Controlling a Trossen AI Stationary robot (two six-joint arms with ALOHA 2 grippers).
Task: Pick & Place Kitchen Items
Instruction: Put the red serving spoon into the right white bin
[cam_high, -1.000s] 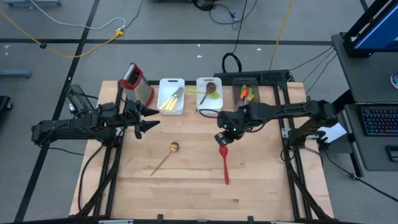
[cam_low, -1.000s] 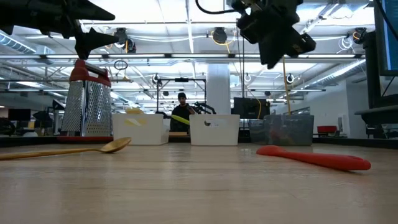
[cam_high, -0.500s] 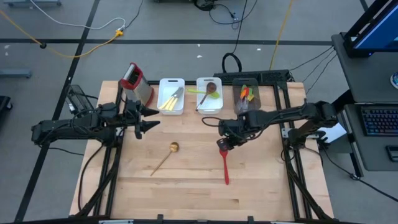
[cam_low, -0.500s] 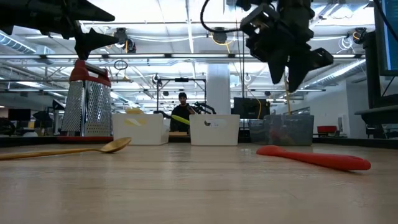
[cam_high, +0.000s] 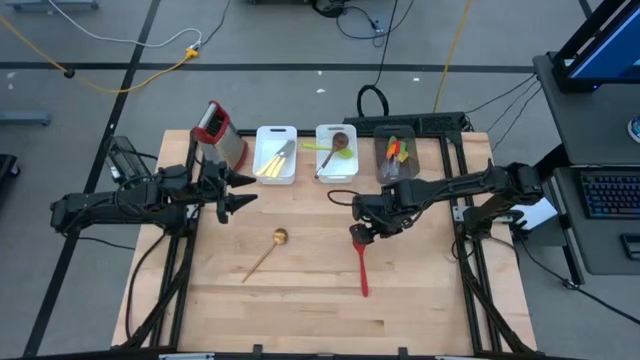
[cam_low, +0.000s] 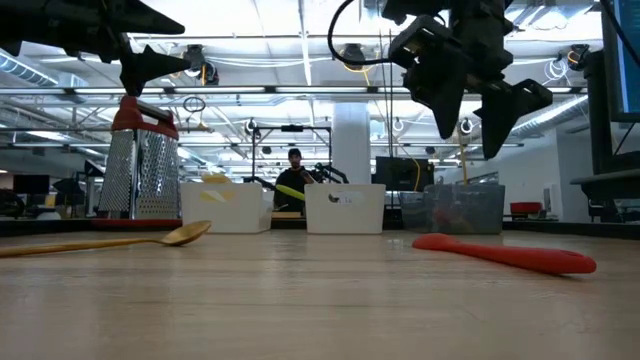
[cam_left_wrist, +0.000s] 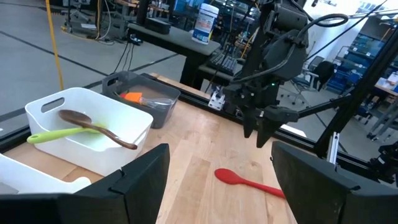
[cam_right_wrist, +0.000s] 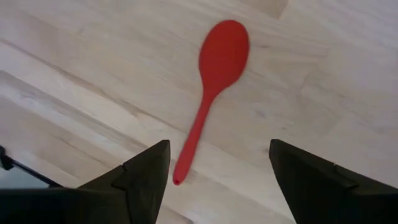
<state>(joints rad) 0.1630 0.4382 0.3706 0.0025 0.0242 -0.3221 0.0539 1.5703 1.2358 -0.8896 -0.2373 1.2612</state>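
My right gripper (cam_high: 366, 231) hangs over the bowl end of the red spoon (cam_high: 360, 262), jaws spread wide and empty, well clear of the wood in the low view. The spoon lies flat on the table (cam_high: 300, 300), right of centre, long axis running near-to-far: bowl at the far end below my fingers, handle trailing toward the near edge. In my wrist view it sits between my two fingers (cam_right_wrist: 146, 174), so I judge the coming move to be a straight drop, with the jaws closing across the neck. My left gripper (cam_high: 236, 192) waits open and empty over the far left, near the grater (cam_high: 220, 131). It is closer to the wooden spoon (cam_high: 265, 254), so the red spoon is mine.
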